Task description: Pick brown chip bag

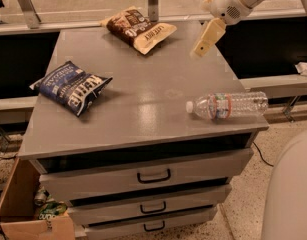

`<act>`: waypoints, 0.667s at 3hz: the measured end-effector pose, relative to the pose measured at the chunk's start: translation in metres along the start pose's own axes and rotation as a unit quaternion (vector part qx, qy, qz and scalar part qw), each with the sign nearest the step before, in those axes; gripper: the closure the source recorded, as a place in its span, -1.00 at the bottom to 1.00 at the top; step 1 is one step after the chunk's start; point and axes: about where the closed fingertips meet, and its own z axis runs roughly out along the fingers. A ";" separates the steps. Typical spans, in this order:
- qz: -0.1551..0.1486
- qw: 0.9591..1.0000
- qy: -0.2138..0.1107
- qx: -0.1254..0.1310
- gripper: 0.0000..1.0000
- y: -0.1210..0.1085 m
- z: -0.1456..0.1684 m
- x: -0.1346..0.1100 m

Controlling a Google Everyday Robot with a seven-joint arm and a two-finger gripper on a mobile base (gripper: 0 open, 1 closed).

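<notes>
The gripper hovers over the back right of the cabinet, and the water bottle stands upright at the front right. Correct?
No: the camera view shows the water bottle lying on its side there. The gripper does hover over the back right of the cabinet.

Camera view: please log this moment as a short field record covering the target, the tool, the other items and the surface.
target: brown chip bag, lying at the back of the cabinet top, not held
tool: tool in the air near the top's back right corner, right of the brown chip bag, apart from it
other items: blue chip bag at left; water bottle on its side, front right
surface: grey cabinet top above three drawers
</notes>
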 end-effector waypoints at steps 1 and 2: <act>0.018 0.999 -0.030 0.005 -1.00 -0.007 0.022 -0.022; 0.062 0.996 -0.059 0.028 -1.00 -0.023 0.062 -0.058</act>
